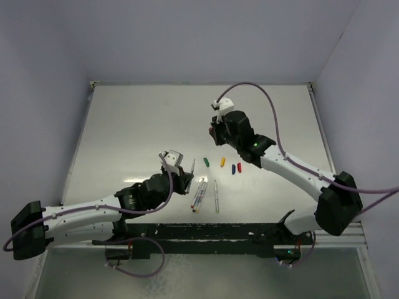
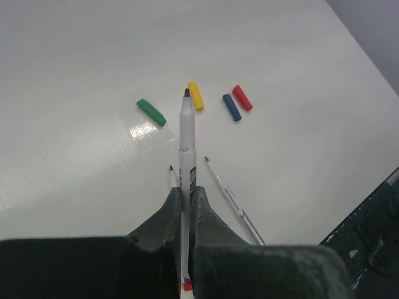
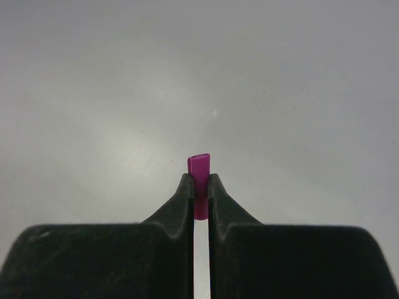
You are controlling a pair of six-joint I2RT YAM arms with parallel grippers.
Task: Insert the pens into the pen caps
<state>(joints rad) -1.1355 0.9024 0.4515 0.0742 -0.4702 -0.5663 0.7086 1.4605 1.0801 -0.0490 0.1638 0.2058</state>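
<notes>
left gripper point(image 2: 185, 192) clenched on pen point(image 2: 187, 134) at mid-barrel, nib forward | right gripper point(image 3: 199, 182) pinching purple cap point(image 3: 199, 166), top end protruding | pen light, stiff, slick, likely pivots if pushed off-axis | cap tiny, grip low, keep mouth clear | other pens point(image 1: 199, 196) lie on table point(image 1: 137, 124)

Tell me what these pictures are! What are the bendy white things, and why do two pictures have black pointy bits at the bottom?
Those bendy things are two robot arms, a left arm and a right arm, bolted to a white table. The wide picture looks down from a camera up above. The other two come from little cameras on each arm's wrist, so the black bits are the arm's own fingers. The left fingers pinch a pen, tip pointing away. The right fingers pinch a purple cap. On the table lie a green cap, a yellow cap, a blue cap, a red cap and more pens.
</notes>
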